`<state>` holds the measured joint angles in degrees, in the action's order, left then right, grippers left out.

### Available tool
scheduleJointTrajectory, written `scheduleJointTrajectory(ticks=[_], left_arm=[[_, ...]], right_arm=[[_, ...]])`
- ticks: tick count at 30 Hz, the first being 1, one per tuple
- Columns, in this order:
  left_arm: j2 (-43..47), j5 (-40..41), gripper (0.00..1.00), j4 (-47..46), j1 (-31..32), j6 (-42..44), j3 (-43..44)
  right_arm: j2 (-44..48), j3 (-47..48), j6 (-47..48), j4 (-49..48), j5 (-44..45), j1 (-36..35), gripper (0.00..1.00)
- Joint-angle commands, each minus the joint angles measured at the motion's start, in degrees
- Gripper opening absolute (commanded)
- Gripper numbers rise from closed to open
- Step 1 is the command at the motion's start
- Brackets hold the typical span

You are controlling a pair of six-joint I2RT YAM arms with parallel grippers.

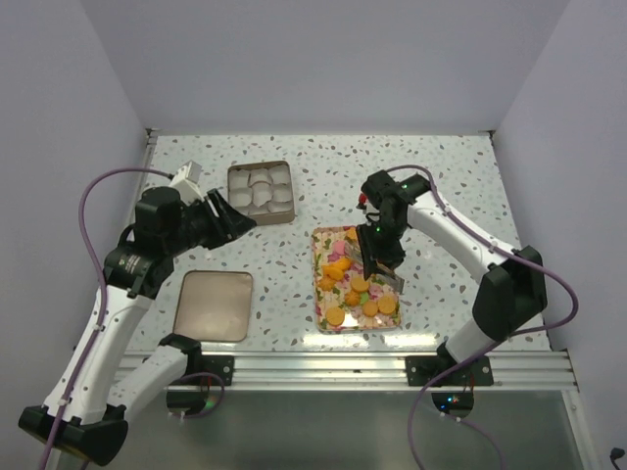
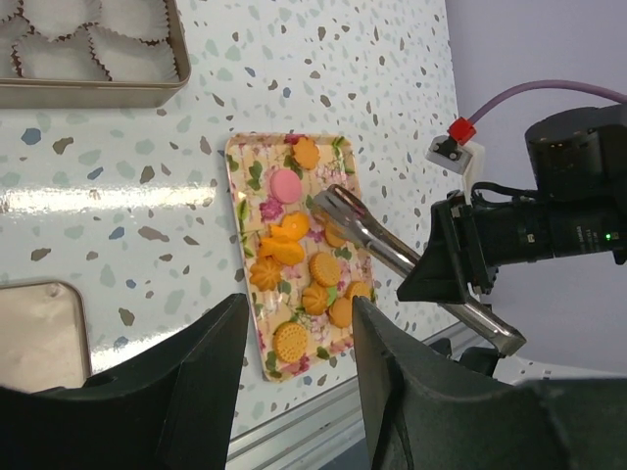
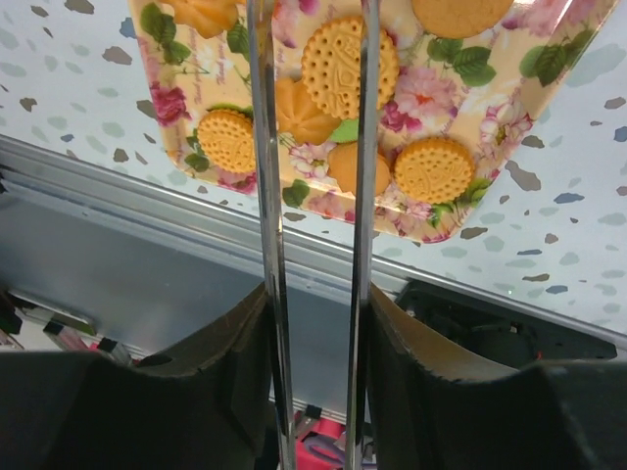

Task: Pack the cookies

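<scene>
Hovering over the near floral tray, the right gripper clamps metal tongs above the cookies: probably light, brittle discs, best pinched gently across the rim. Farther off, the left gripper gapes empty.

Small flat cookies, about a dozen, lying face up on a flowered tray. Mostly orange. One round pink cookie toward the tray's far end, just beside an orange flower-shaped cookie. Around the middle, a tight cluster of orange pieces, some overlapping. Toward the near end, a round embossed cookie with a ridged rim, touching a scalloped cookie on one side. Close to the near rim, a ridged cookie and another ridged cookie, with a plain smooth cookie between them, all well inside the tray's edge
</scene>
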<state>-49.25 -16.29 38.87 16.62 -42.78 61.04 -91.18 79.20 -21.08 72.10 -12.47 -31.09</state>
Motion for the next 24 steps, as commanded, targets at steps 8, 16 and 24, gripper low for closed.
scheduleJointTrajectory(ticks=[8, 16, 24], left_arm=[[3.11, -0.41, 0.52, 0.59, -0.1, 0.86, -1.8], [3.38, 0.3, 0.52, 2.7, -0.1, 2.35, -0.74], [1.8, -0.05, 0.52, 2.61, -0.1, 3.32, 0.31]], right_arm=[[-5.67, 3.67, 2.18, -0.91, 2.0, -0.02, 0.5], [-7.35, 8.86, 1.83, 1.29, 7.19, 0.86, 0.51], [-11.12, 12.21, 1.57, 1.73, 8.86, 1.21, 0.53]])
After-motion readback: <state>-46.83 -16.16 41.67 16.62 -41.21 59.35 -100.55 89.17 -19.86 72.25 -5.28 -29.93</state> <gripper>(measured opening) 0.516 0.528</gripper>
